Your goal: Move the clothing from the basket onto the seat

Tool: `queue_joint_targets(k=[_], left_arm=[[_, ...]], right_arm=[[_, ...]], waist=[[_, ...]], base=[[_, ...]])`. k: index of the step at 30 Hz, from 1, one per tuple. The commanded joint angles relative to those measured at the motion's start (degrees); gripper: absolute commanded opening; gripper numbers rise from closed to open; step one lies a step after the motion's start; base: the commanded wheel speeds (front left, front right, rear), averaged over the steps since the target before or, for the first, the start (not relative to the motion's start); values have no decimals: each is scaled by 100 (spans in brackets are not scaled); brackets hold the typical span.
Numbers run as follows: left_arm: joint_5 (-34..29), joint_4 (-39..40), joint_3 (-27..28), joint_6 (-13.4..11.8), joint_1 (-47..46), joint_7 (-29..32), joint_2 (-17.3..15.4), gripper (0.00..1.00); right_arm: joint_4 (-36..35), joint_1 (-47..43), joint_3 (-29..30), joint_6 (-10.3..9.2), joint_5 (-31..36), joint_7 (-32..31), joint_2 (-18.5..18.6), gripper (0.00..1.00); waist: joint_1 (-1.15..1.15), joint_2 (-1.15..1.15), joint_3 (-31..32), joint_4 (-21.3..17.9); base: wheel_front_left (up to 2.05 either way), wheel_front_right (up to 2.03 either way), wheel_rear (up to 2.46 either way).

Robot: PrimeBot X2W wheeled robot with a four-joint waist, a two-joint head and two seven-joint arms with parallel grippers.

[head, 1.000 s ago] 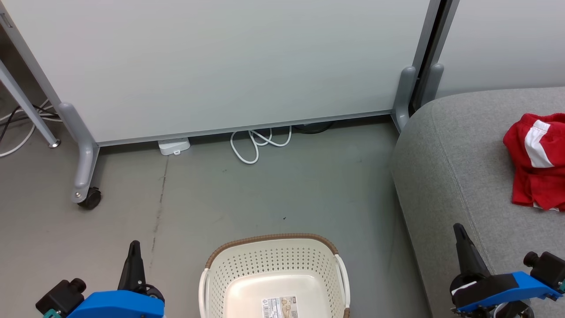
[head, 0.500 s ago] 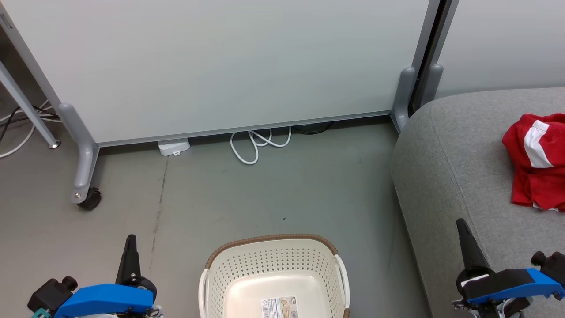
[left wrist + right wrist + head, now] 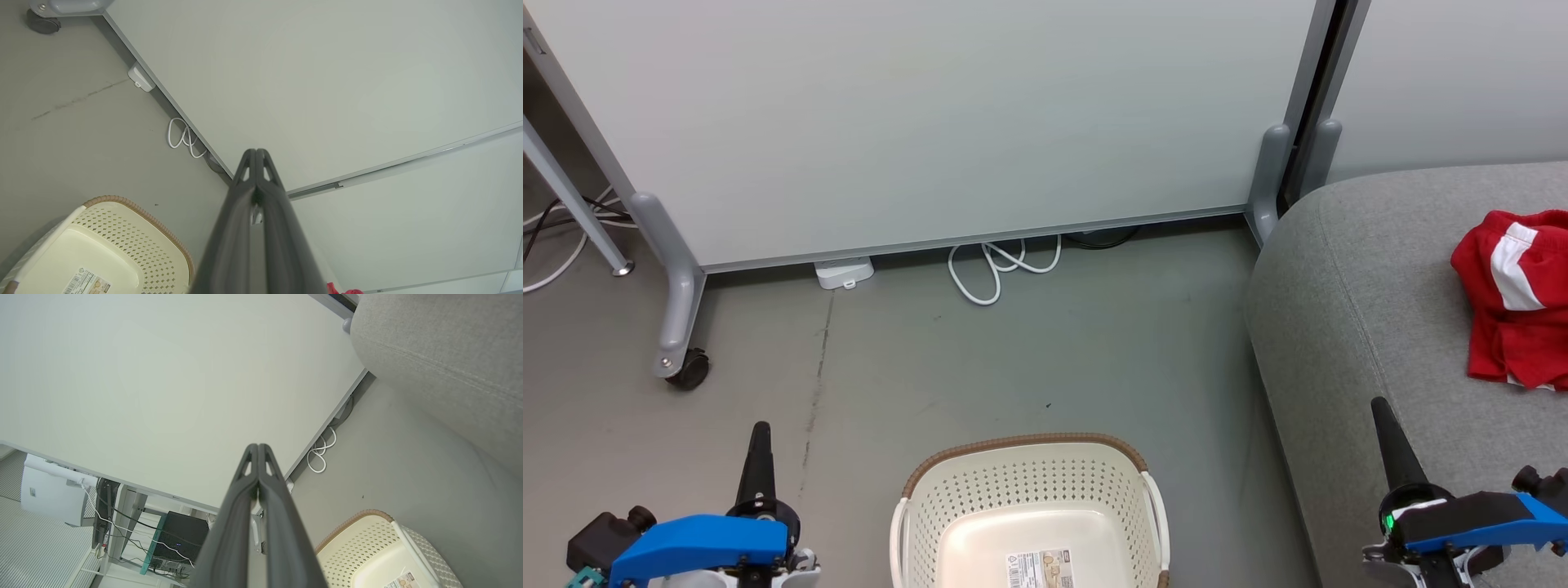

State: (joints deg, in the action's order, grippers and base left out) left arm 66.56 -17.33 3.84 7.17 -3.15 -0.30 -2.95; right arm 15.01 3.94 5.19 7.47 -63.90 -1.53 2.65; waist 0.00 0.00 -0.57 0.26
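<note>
Dark left fingers (image 3: 758, 465) have edged leftward, right fingers (image 3: 1393, 447) upward, both closed.

The blue wrists of left gripper (image 3: 760, 428) and right gripper (image 3: 1378, 403) have risen slightly.

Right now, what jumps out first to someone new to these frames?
The red clothing bunched on the grey seat, at the right edge of the head view. Next, the cream basket at bottom centre, just a label on its visible floor. The left pincer and right pincer flank it, both shut, holding nothing.
</note>
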Motion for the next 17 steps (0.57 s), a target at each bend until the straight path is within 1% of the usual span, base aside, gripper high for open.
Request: queue_joint_targets(k=[1, 17], left_arm=[[121, 82, 40, 32, -139, 36, -7, 0], [943, 171, 122, 39, -213, 259, -2, 0]], right_arm=[[-73, 141, 20, 3, -149, -41, 25, 0], [-88, 185, 61, 3, -1051, -196, 29, 0]], waist=[[0, 0, 1, -1], [0, 0, 12, -8]], base=[[0, 0, 0], [0, 0, 0]])
